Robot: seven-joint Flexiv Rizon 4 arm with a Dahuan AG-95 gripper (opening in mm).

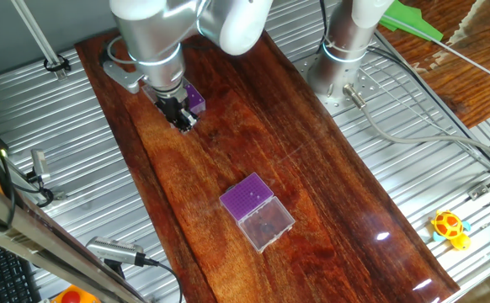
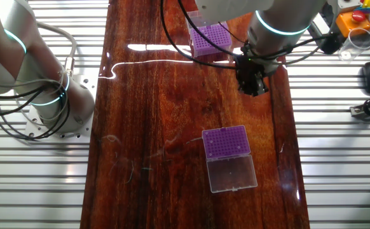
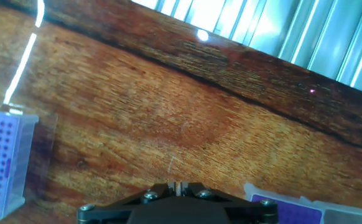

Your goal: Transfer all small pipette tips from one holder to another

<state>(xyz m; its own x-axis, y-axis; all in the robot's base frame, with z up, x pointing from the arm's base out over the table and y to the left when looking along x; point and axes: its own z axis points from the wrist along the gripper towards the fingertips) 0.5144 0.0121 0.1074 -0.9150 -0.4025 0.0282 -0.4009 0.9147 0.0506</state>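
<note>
Two purple tip holders stand on the wooden table. One holder (image 1: 196,98) (image 2: 210,39) is right beside my gripper (image 1: 183,124) (image 2: 253,88). The other holder (image 1: 247,199) (image 2: 226,141) has a clear lid (image 2: 234,173) folded open and stands toward the table's middle. In the hand view the first holder (image 3: 4,163) is at the left edge and the lidded one (image 3: 293,203) at the bottom right. My gripper (image 3: 178,185) hovers over bare wood between them, jaws nearly together and holding nothing.
Ribbed metal flanks the wooden table (image 1: 329,168) on both sides. A second arm's base (image 1: 343,59) (image 2: 45,95) stands at one side. A yellow toy (image 1: 450,228) lies on the metal. Cables, a clear cup (image 2: 358,42) and a control box are at the edges.
</note>
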